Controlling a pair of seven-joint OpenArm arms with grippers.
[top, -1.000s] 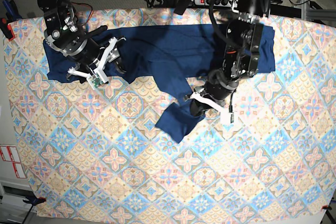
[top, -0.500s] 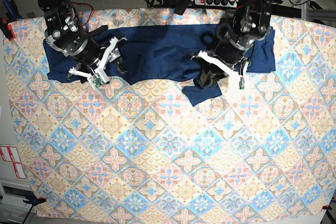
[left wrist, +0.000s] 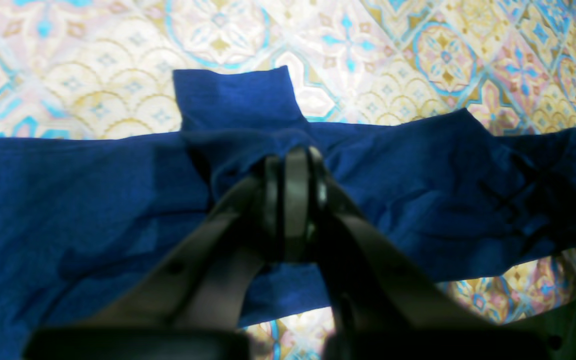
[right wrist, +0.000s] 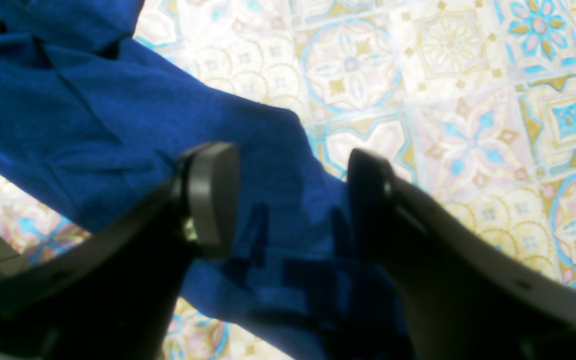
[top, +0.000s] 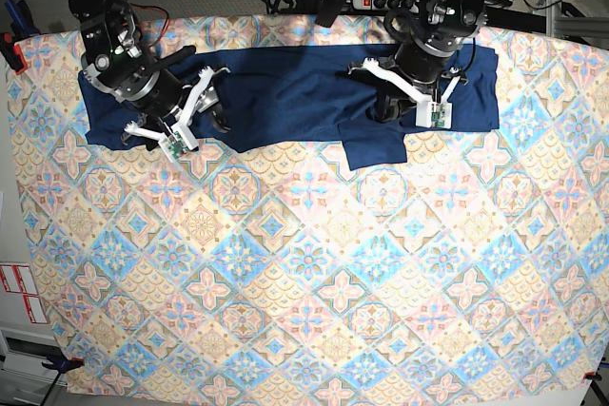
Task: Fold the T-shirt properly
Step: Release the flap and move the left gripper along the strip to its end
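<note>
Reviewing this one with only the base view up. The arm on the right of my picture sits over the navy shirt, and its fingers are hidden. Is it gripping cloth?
Observer: Yes. In its wrist view the left gripper is shut, with a fold of the T-shirt pinched between the fingertips.
Operator: And the other arm?
Observer: The right gripper is open, jaws wide apart above the fabric, holding nothing.
Operator: Anything beyond the pinched fold?
Observer: A squared flap of the shirt lies flat on the patterned tablecloth just past the fingertips.
</note>
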